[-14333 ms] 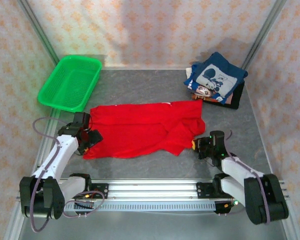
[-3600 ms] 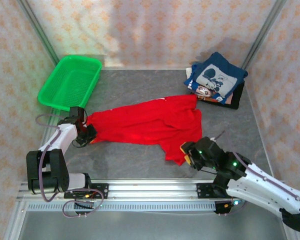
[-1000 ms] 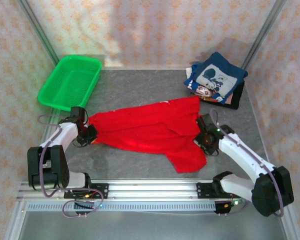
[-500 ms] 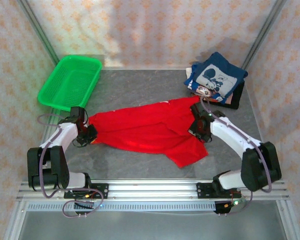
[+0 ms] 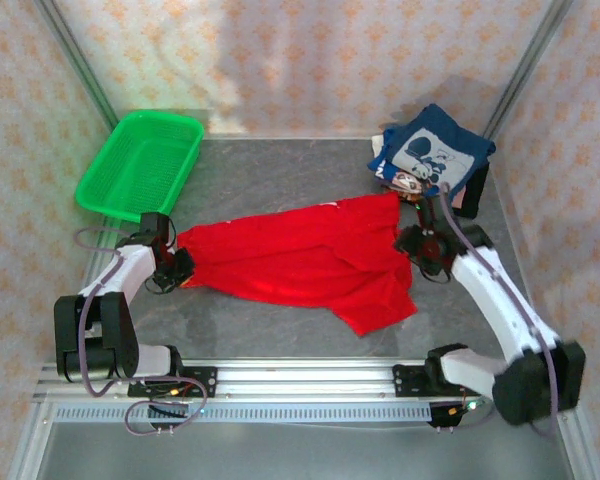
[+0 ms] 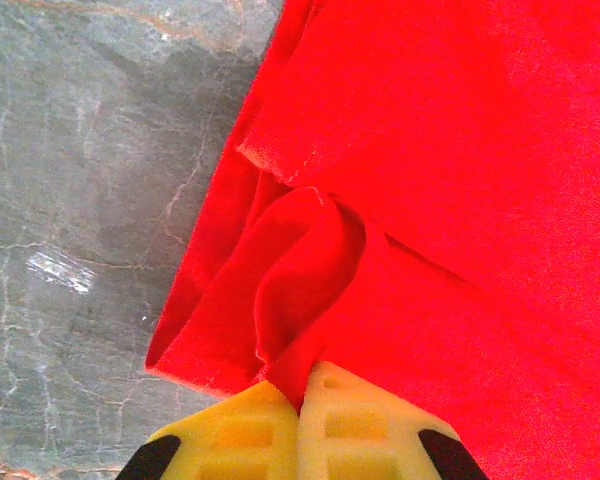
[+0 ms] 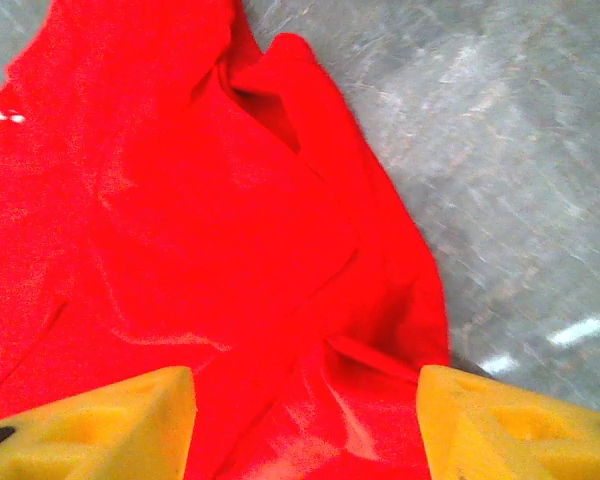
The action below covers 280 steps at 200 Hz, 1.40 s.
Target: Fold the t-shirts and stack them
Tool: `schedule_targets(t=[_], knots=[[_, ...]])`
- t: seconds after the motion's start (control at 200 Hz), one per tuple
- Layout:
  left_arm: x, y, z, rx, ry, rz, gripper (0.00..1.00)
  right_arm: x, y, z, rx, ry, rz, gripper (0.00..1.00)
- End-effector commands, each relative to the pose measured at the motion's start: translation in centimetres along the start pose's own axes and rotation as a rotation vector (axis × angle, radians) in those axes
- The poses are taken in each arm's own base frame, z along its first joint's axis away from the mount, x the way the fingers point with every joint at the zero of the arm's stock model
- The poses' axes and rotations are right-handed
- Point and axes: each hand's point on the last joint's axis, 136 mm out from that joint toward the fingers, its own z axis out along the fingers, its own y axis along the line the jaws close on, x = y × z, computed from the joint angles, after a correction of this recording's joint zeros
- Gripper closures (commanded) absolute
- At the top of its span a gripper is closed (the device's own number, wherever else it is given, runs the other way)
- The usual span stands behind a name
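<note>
Left wrist view has your left tool pinched shut on a bunched fold at the left end of the red t-shirt, near the left edge of the bench. The pads meet with cloth between them. Your right tool hangs over the shirt's right end with its pads spread wide, holding nothing. The shirt lies crumpled across the middle of the bench, one flap trailing toward the near edge.

Watch the next grab. The cloth under the right tool is folded on itself, so you could catch one layer only (or just a loose ridge), and the shirt would twist rather than spread. If you pull hard against the pinned left end, that fold may slip free. Your right arm is also close to the folded stack at the far right corner, topped by the navy t-shirt; a careless swing could knock it.

You can't tell how many layers the left tool holds or what lies under the navy one.
</note>
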Motion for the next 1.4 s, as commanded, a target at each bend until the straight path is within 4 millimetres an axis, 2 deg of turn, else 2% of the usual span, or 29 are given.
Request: schedule_targets(t=[0.0, 0.13, 0.3, 0.415, 0.5, 0.916, 1.101, 1.216, 1.311, 1.396], knots=[[-0.6, 0.5, -0.8, -0.023, -0.036, 0.005, 1.00, 5.1, -4.7, 0.7, 0.110, 0.153, 0.042, 0.43], [-0.6, 0.5, -0.9, -0.023, -0.034, 0.006, 1.00, 8.3, -7.0, 2.9, 0.130, 0.212, 0.165, 0.51], [-0.5, 0.5, -1.3, -0.021, -0.042, 0.008, 1.00, 9.4, -8.4, 4.8, 0.158, 0.211, 0.221, 0.64], [-0.5, 0.5, -1.4, -0.020, -0.043, 0.009, 1.00, 10.3, -9.8, 5.4, 0.224, 0.240, 0.198, 0.67], [-0.5, 0.5, -1.4, -0.019, -0.046, 0.008, 1.00, 10.1, -10.3, 5.7, 0.239, 0.221, 0.190, 0.67], [-0.4, 0.6, -1.5, -0.021, -0.046, 0.008, 1.00, 9.6, -10.0, 8.4, 0.267, 0.237, 0.179, 0.74], [-0.3, 0.7, -1.6, -0.021, -0.048, 0.006, 1.00, 9.3, -10.7, 9.0, 0.321, 0.222, 0.174, 0.81], [-0.4, 0.7, -1.7, -0.020, -0.054, 0.008, 1.00, 8.8, -10.8, 9.1, 0.337, 0.206, 0.170, 0.90], [-0.4, 0.6, -1.7, -0.020, -0.054, 0.008, 1.00, 8.5, -10.7, 9.1, 0.337, 0.189, 0.171, 0.96], [-0.5, 0.4, -2.0, -0.016, -0.055, 0.009, 1.00, 8.2, -9.8, 8.7, 0.300, 0.188, 0.183, 1.00]])
